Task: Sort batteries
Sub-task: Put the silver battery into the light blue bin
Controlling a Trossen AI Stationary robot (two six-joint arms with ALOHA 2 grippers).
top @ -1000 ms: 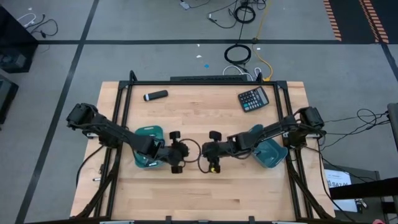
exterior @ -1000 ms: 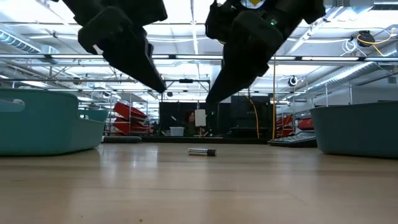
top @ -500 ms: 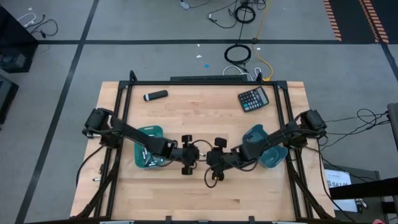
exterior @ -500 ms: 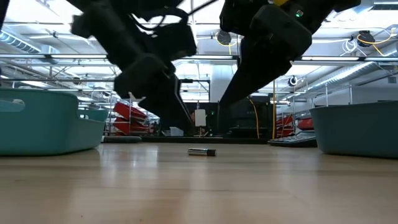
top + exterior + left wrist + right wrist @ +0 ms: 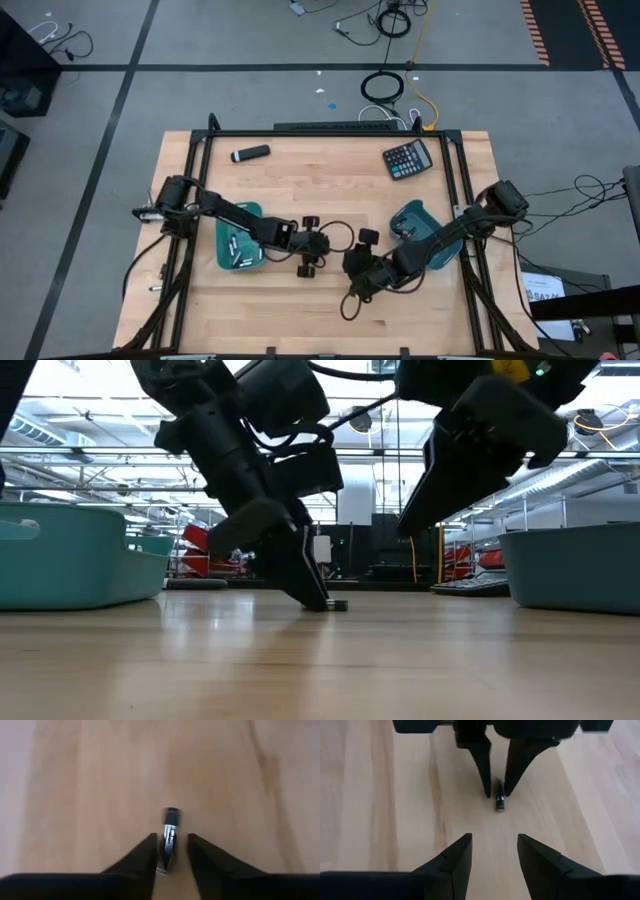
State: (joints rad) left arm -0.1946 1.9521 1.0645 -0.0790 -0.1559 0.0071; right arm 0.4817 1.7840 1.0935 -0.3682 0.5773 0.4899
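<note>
From above, the battery is hidden under the left gripper. At table height the gripper's fingers cover all but the battery's right end. The left wrist view is blurred, but it shows the battery between the fingers, not yet gripped. The batteries in the left bin are too small to count. The right bin lies partly under the right arm.
</note>
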